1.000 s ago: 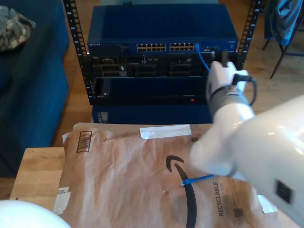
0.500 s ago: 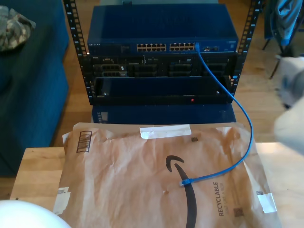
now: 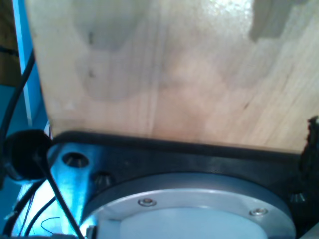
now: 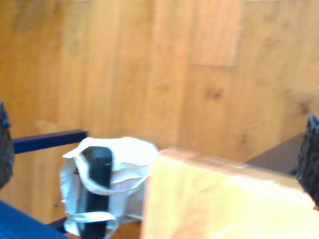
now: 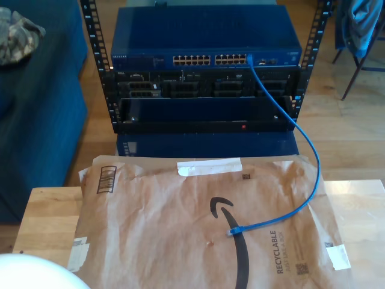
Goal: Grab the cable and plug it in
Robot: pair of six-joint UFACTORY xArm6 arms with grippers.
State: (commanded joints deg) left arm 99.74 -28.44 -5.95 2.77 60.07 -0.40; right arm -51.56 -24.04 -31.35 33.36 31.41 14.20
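The bright blue cable (image 5: 307,141) has one end plugged into a port at the right end of the blue switch (image 5: 204,36) in the exterior view. From there it hangs down, then curves back onto the brown paper envelope (image 5: 156,229). Its free plug (image 5: 234,230) lies on the envelope. My second gripper (image 4: 157,159) is open, its dark fingertips (image 4: 310,159) far apart at the picture's edges, over a wooden table corner (image 4: 219,199) and wood floor, with nothing between them. One dark fingertip (image 3: 313,144) of my first gripper shows over a wooden board (image 3: 164,74).
The black rack (image 5: 204,99) holds more units below the switch. A blue sofa (image 5: 36,108) stands at the exterior view's left and a chair (image 5: 361,36) at its top right. A white rounded arm part (image 5: 30,274) sits at the bottom left. A white-wrapped black object (image 4: 99,189) lies on the floor.
The white arm that reached to the switch at the exterior view's right has pulled away and left the picture. The cable stays plugged into the switch, with its free plug unmoved.
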